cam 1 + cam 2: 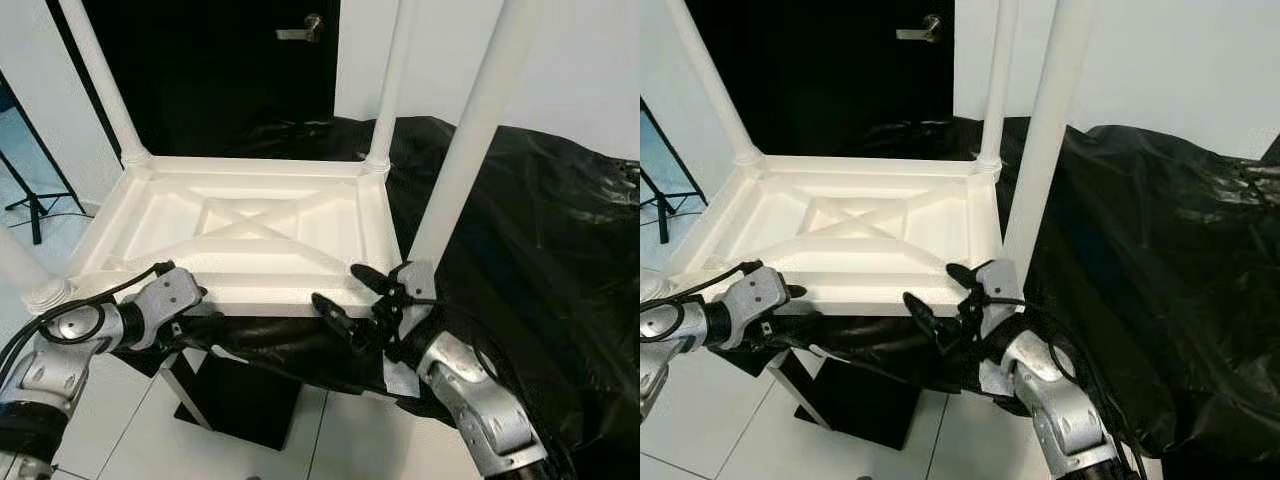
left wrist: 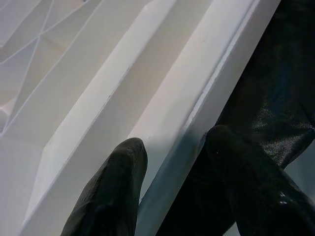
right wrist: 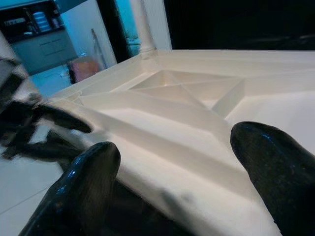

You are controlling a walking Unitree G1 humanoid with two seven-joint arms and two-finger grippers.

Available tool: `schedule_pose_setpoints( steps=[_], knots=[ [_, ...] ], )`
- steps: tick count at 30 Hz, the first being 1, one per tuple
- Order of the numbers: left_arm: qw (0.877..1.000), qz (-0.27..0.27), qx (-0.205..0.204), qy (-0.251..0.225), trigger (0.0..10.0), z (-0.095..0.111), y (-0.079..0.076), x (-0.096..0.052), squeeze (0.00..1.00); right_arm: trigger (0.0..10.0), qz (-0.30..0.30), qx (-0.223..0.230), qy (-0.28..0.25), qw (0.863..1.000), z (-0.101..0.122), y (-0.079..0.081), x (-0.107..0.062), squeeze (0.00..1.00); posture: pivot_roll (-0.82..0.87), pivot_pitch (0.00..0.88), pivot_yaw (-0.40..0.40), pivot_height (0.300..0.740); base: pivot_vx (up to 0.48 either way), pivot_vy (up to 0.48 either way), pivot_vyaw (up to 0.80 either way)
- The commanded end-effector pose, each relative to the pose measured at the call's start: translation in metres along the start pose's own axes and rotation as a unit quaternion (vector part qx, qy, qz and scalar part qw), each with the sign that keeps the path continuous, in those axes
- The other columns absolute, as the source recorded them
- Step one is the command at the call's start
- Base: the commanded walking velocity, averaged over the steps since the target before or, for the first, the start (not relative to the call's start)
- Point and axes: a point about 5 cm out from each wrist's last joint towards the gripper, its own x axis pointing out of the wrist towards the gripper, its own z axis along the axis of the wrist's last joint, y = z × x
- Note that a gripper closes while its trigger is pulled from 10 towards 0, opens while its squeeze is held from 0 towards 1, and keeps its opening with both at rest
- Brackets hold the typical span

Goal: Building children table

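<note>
Your left claw [image 1: 195, 318] sits at the near edge of the upturned white plastic children's table [image 1: 250, 235], its two black fingers [image 2: 115, 191] spread to either side of the rim, one above on the ribbed underside and one below against the glossy black plastic sheet [image 1: 520, 250]; whether they press the rim you cannot tell. Your right claw [image 1: 350, 300] is at the same near edge, close to the near right corner, fingers spread wide and holding nothing. The table lies top-down on a counter draped in that black sheet, its near edge overhanging the dark stand beneath, with four white tubular legs [image 1: 470, 140] rising from its corners. Judge it as light and stiff, moulded plastic with a smooth, likely slippery skin. The raised rim and cross ribs give the surest purchase; take the near rim close to the two corners, where the leg sockets stiffen it. The tall legs would make it top-heavy and prone to swing when lifted.
</note>
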Motion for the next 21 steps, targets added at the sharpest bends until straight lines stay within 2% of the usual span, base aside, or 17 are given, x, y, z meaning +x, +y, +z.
schedule_pose_setpoints(
  steps=[1, 6, 8, 11, 18, 19, 21],
  knots=[
    [0.999, -0.025, -0.008, 0.031, 10.0, -0.013, -0.004, -0.008, 0.00, 10.0, -0.023, -0.002, -0.008, 1.000, 0.002, -0.012, 0.003, 0.00, 0.07, 0.000, -0.059, 0.740, 0.000, 0.000, 0.00],
    [0.999, -0.009, 0.005, 0.049, 10.0, -0.020, 0.001, -0.011, 0.00, 10.0, -0.061, -0.015, -0.025, 0.998, 0.008, -0.026, 0.007, 0.00, 0.08, 0.000, -0.063, 0.740, 0.000, 0.000, 0.00],
    [0.998, 0.004, 0.025, 0.059, 10.0, -0.021, 0.005, -0.011, 0.00, 10.0, -0.094, -0.023, -0.035, 0.995, 0.011, -0.036, 0.005, 0.00, 0.07, 0.000, -0.056, 0.740, 0.000, 0.000, 0.00],
    [0.998, 0.016, 0.031, 0.060, 10.0, -0.021, 0.009, -0.008, 0.00, 10.0, -0.125, -0.029, -0.040, 0.991, 0.012, -0.046, 0.001, 0.00, 0.05, 0.000, -0.045, 0.740, 0.000, 0.000, 0.00],
    [0.997, 0.015, 0.039, 0.061, 10.0, -0.018, 0.012, -0.002, 0.00, 10.0, -0.149, -0.036, -0.040, 0.987, 0.012, -0.055, -0.005, 0.00, 0.04, 0.000, -0.030, 0.740, 0.000, 0.000, 0.00],
    [0.997, 0.011, 0.044, 0.060, 4.8, -0.016, 0.015, 0.002, 0.00, 10.0, -0.156, -0.038, -0.042, 0.986, 0.012, -0.057, -0.006, 0.00, 0.03, 0.000, -0.019, 0.740, 0.000, 0.000, 0.00],
    [0.997, 0.011, 0.046, 0.060, 4.8, -0.015, 0.017, 0.003, 0.00, 10.0, -0.158, -0.039, -0.043, 0.986, 0.012, -0.058, -0.007, 0.00, 0.03, 0.000, -0.019, 0.740, 0.000, 0.000, 0.00]
  ],
)
